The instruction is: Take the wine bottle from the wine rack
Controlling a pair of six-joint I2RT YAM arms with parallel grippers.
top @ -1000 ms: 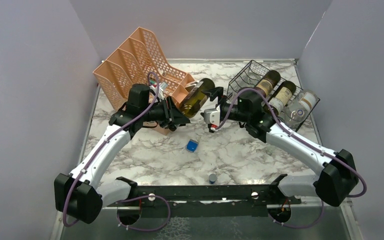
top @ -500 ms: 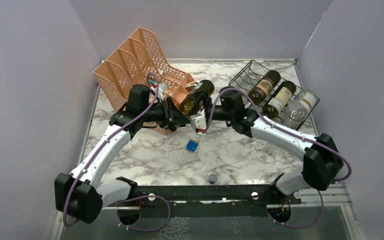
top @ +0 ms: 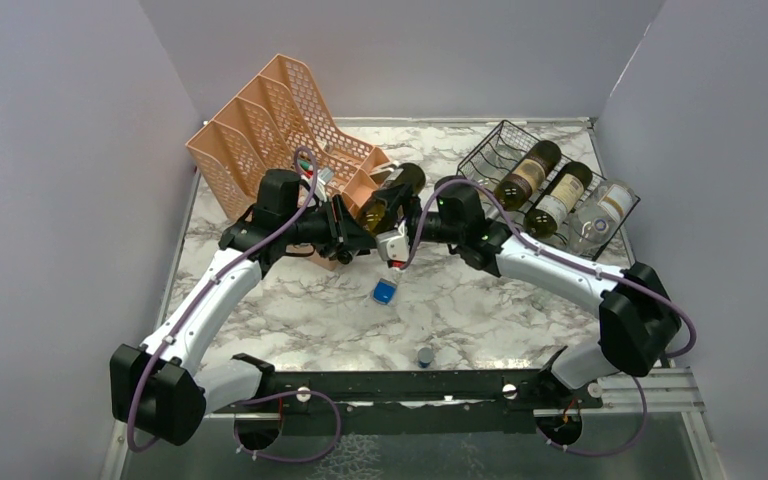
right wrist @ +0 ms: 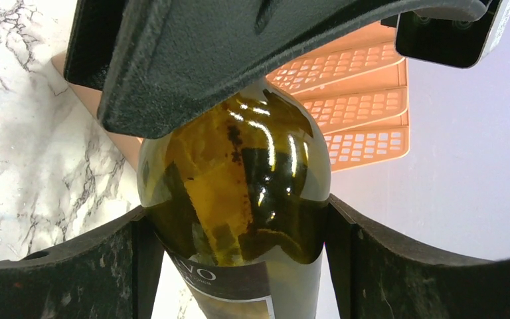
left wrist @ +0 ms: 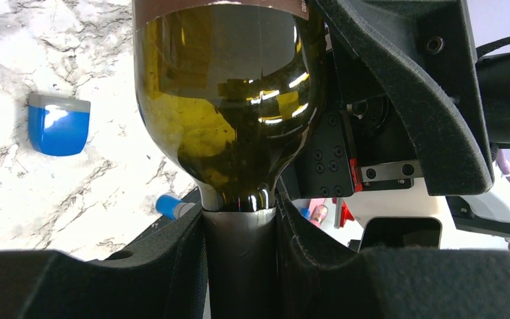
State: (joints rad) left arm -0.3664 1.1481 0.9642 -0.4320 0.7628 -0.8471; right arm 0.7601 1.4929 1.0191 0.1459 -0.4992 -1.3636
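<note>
Swung over from beside the rack, the right end effector (right wrist: 232,266) is now set around the body of the dark green glass wine bottle (top: 392,195). Its jaws are narrowed and seemingly touch both sides, but whether a firm hold is made cannot be told. The bottle's neck is clamped by the left end effector (left wrist: 239,232). The bottle is held aloft, apart from the black wire wine rack (top: 488,150). The neck should be released only once the body is squeezed firmly, since glass is likely slippery. Below, a white marble-patterned table (top: 480,300) is enclosed by plain lilac-grey walls (top: 80,150).
</note>
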